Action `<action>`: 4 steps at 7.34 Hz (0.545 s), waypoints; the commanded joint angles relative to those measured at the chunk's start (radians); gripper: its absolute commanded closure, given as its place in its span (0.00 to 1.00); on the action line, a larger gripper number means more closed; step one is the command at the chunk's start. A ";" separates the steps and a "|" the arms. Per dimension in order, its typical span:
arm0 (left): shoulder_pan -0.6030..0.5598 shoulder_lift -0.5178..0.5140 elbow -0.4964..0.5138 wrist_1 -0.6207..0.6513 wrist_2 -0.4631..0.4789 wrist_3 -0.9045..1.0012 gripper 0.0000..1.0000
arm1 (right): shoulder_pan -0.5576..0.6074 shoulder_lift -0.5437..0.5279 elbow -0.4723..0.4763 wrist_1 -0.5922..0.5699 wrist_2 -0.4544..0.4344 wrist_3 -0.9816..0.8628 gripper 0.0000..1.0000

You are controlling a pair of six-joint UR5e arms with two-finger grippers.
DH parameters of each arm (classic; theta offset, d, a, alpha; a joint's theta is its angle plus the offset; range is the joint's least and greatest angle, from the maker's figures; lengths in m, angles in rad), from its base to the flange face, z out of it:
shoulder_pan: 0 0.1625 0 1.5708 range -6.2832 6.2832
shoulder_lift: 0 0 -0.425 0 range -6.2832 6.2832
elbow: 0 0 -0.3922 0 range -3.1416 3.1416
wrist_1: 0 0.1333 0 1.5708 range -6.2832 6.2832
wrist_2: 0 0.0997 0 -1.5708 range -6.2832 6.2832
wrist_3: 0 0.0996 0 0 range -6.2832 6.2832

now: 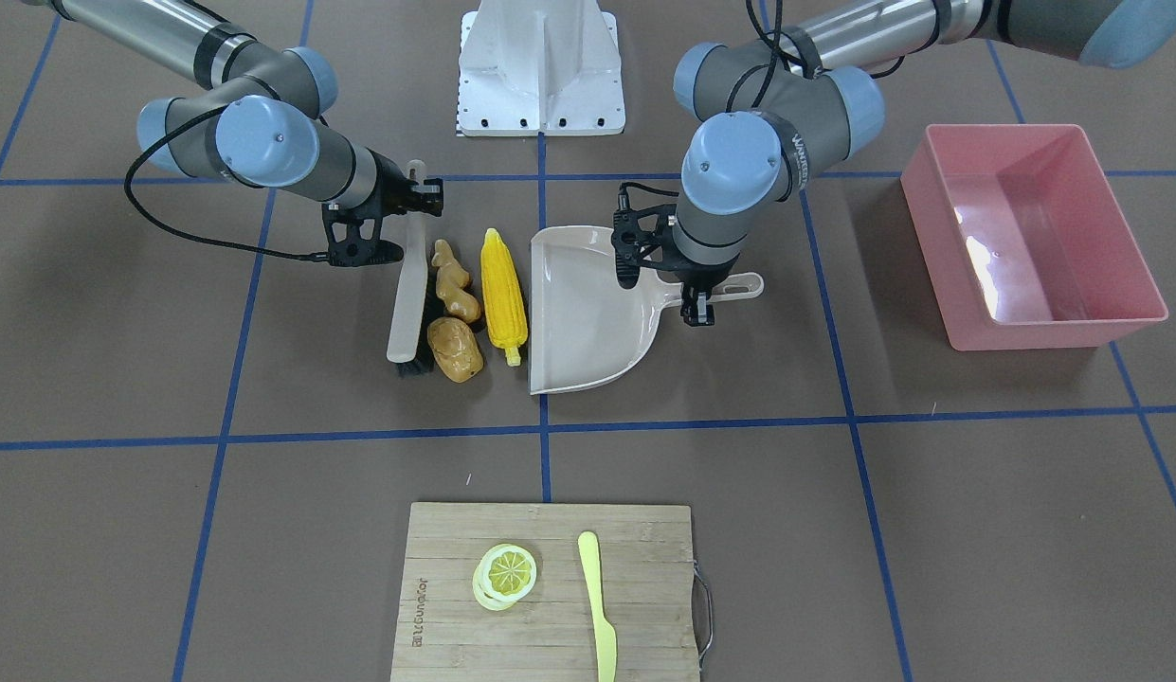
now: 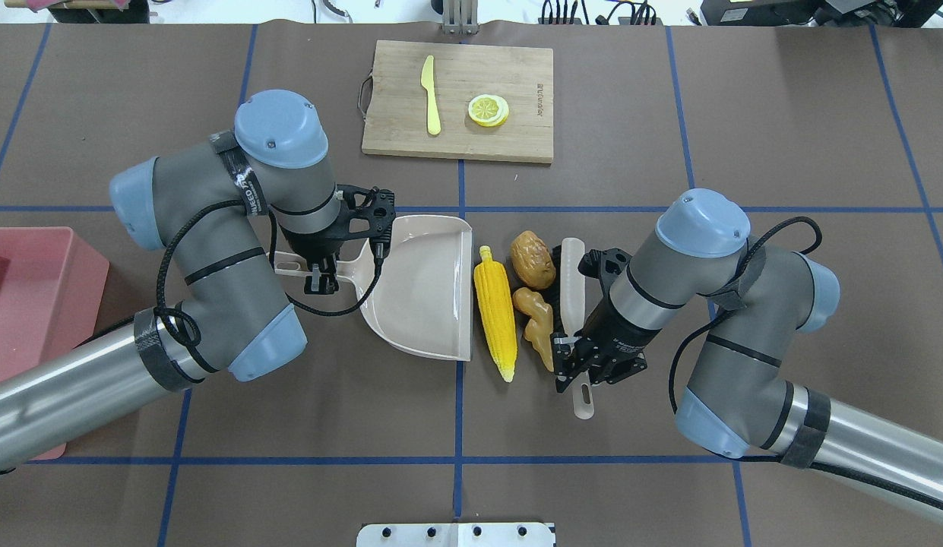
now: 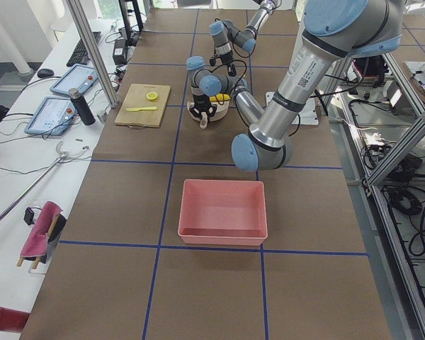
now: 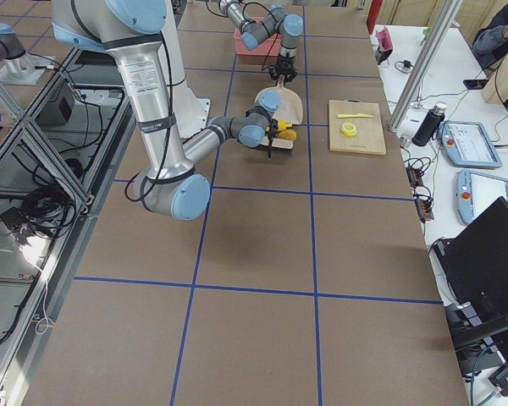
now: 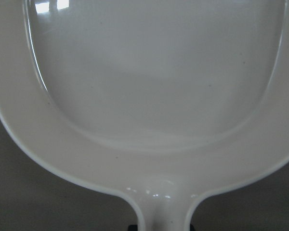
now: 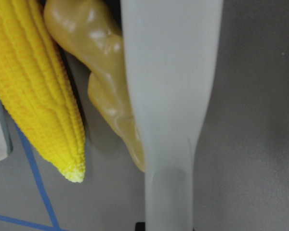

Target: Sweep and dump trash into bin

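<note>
At the middle of the table (image 2: 783, 114), the left gripper (image 2: 320, 282) points straight down, its fingers pinched on the handle of a beige dustpan (image 2: 422, 289). The pan lies flat, with its wide open edge facing the robot's right. Across from it, the right gripper (image 2: 580, 366) is pinched on the pale handle of a brush (image 2: 571, 277), which lies low over the table parallel to the pan's open edge.

Between brush and dustpan sit three toy foods. A tan ginger root (image 2: 536, 323) touches the brush's side, and a brown potato (image 2: 533, 258) sits just beyond it, also against the brush. A yellow corn cob (image 2: 495, 311) lies lengthwise just beside the pan's open edge, next to the ginger root.

Well apart, on the robot's left past the left arm, stands the pink bin (image 1: 938, 237), upright with sloping glossy walls.

On the far side of the table from the robot rests a wooden cutting board (image 2: 517, 137) bearing a lemon slice (image 2: 488, 110) and a pale-yellow knife (image 2: 431, 99).
</note>
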 commanded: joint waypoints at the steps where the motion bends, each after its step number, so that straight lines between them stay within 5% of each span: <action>1: 0.004 0.000 0.001 0.002 0.005 0.000 1.00 | 0.003 0.016 0.000 0.001 -0.002 0.001 1.00; 4: 0.030 0.003 0.009 0.000 0.029 0.000 1.00 | 0.000 0.033 0.001 0.003 -0.025 0.012 1.00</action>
